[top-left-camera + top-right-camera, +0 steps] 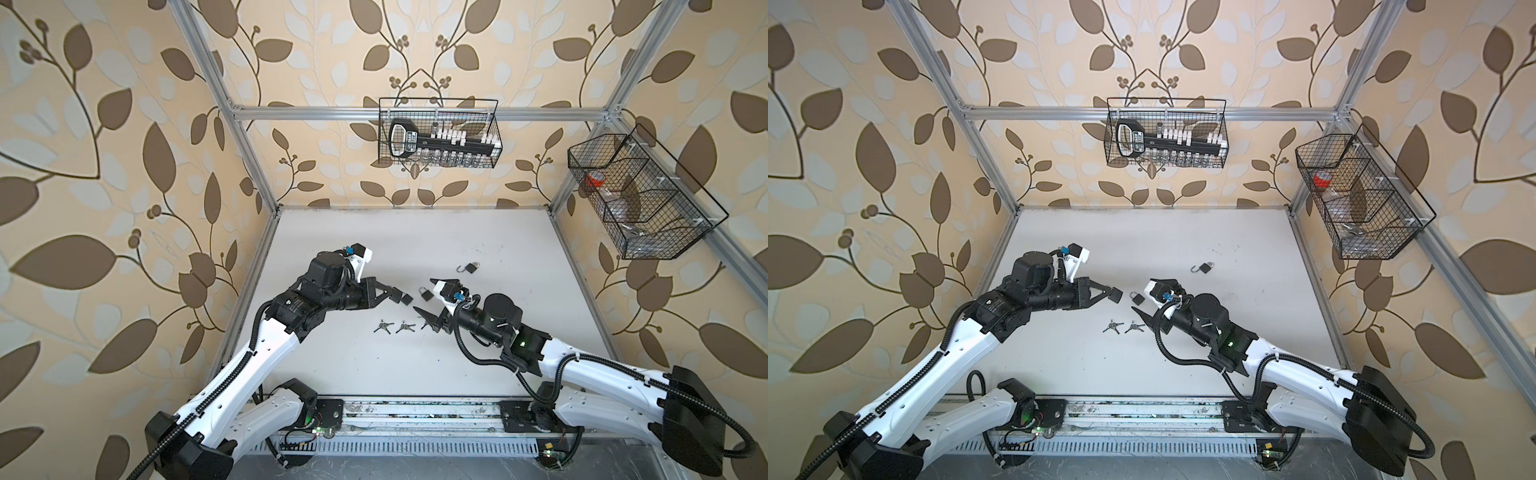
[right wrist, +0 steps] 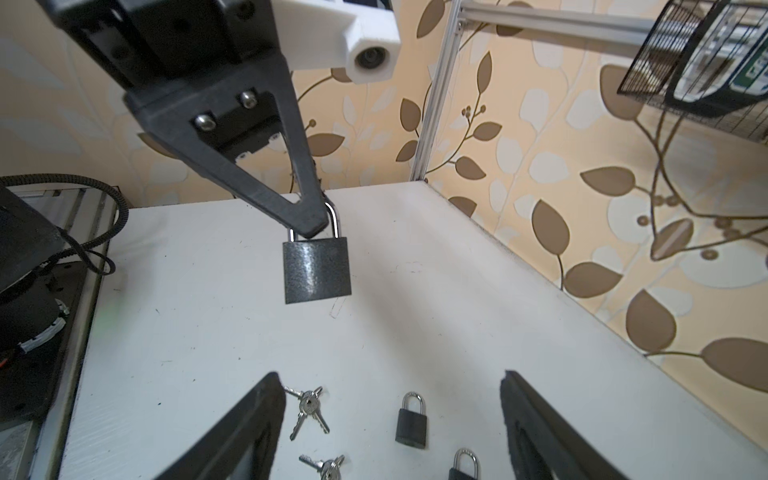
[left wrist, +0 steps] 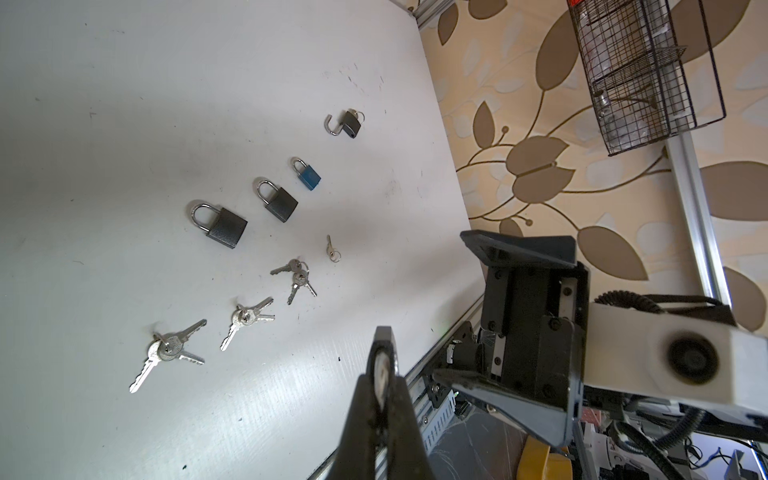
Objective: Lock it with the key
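A dark grey padlock (image 2: 316, 272) is held by its silver shackle in the clamped left end effector (image 2: 308, 223), the body hanging below the fingertips, clear of the desk (image 2: 415, 291), above its middle. Four more are laid flat in a diagonal row running toward the far right corner: a large dark padlock (image 3: 226, 227), a smaller dark padlock (image 3: 282, 204) and a small blue padlock (image 3: 309, 176), each with the shackle closed, then an open padlock (image 3: 349, 123) with the shackle swung out and a key in its base. Nearer the front edge, a first key bunch (image 3: 170, 349), a second key bunch (image 3: 247, 318), a third key bunch (image 3: 297, 276) and a single key (image 3: 331, 248) are spread flat.
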Tool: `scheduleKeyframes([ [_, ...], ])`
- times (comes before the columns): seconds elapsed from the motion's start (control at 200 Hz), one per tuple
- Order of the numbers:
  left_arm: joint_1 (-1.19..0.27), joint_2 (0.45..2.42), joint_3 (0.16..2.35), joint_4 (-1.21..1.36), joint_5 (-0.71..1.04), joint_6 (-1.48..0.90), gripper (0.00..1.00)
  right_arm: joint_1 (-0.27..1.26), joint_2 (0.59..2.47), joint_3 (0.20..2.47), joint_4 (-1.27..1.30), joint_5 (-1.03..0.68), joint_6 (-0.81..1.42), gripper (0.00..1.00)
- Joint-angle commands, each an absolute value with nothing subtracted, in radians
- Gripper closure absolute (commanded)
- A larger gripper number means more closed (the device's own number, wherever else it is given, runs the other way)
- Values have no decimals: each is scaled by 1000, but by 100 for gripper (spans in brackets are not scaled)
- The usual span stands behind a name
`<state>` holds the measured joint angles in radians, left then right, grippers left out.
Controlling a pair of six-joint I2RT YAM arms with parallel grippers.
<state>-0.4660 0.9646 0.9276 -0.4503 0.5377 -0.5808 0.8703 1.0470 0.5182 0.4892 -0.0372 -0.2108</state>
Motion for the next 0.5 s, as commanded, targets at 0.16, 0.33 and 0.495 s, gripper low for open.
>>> scheduleKeyframes([
  [0.16,-487,965,934,-361,592,-591,100,922,1128,598,534,-37,-315,21],
  [0.33,-491,963,936,-374,579,-590,100,939,1212,673,511,-24,-310,29],
  [0.495,-494,965,940,-382,571,-591,100,942,1258,712,514,-17,-296,37],
])
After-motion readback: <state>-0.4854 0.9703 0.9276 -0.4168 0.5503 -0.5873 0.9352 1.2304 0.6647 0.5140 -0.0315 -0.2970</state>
